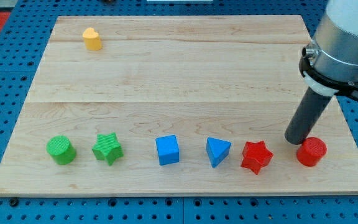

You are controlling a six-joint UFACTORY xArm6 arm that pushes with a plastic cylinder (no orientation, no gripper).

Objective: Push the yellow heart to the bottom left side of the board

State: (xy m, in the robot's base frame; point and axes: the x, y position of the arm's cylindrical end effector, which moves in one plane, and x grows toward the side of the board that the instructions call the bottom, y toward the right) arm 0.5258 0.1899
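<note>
1. Camera view shows a pale wooden board (185,81) lying on a blue pegboard surface (5,74), with small coloured plastic blocks standing on it.
2. Toward 10 o'clock from the board's middle, near its top-left corner, stands the small yellow heart-shaped block (92,38), alone and well apart from every other block.
3. That yellow heart's rounded lobes seem to face 12 o'clock, so its long axis runs roughly 12 to 6; the lower point is too small to make out clearly.
4. Along the 6 o'clock edge runs a row of six blocks, from the view's left: a green cylinder (61,150), a green star block (107,149), a blue cube (167,150), a blue triangular wedge (217,151), a red star block (256,155) and a red cylinder (311,151).
5. A grey arm housing with a black collar carries the straight dark rod down at the view's right; there is no gripper, so nothing opens, closes or grips.
6. My tip (296,140) rests on the board at about 10 o'clock of the red cylinder, just beside it, and at about 2 o'clock of the red star.
7. From my tip, the yellow heart lies far off toward 10 o'clock.
</note>
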